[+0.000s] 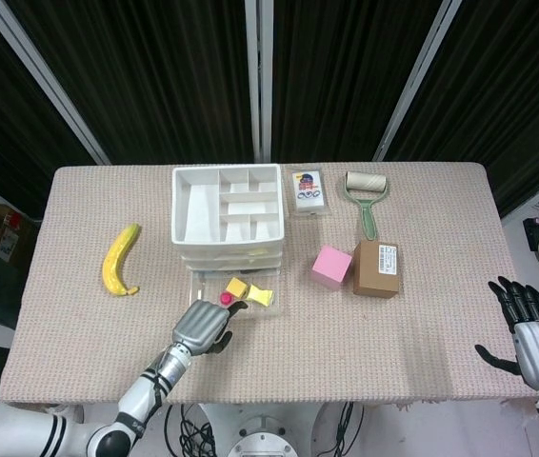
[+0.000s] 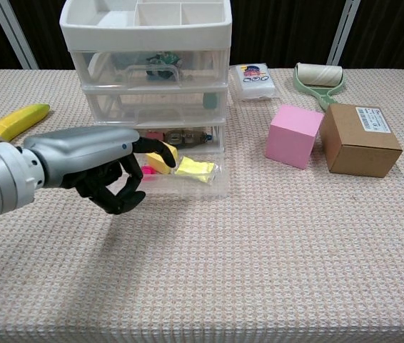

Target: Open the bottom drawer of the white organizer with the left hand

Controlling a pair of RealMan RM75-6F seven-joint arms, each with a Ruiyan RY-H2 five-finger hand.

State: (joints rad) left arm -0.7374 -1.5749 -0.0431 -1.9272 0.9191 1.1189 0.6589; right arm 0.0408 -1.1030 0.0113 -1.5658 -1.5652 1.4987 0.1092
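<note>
The white organizer (image 1: 227, 205) (image 2: 145, 64) stands at the table's middle back, with an open tray top and clear drawers. Its bottom drawer (image 1: 250, 297) (image 2: 198, 179) is pulled out toward me and shows yellow and pink items inside. My left hand (image 1: 203, 327) (image 2: 91, 168) is at the drawer's front left corner. Its fingers are curled, and one finger reaches across the drawer's front rim. The hand hides that corner, so I cannot see whether it grips the front. My right hand (image 1: 533, 338) rests with its fingers spread near the table's right front corner.
A banana (image 1: 120, 259) (image 2: 13, 121) lies left of the organizer. To the right are a pink cube (image 1: 331, 267) (image 2: 293, 136), a brown box (image 1: 376, 268) (image 2: 362, 139), a lint roller (image 1: 367, 195) (image 2: 318, 80) and a small packet (image 1: 308, 188) (image 2: 254, 80).
</note>
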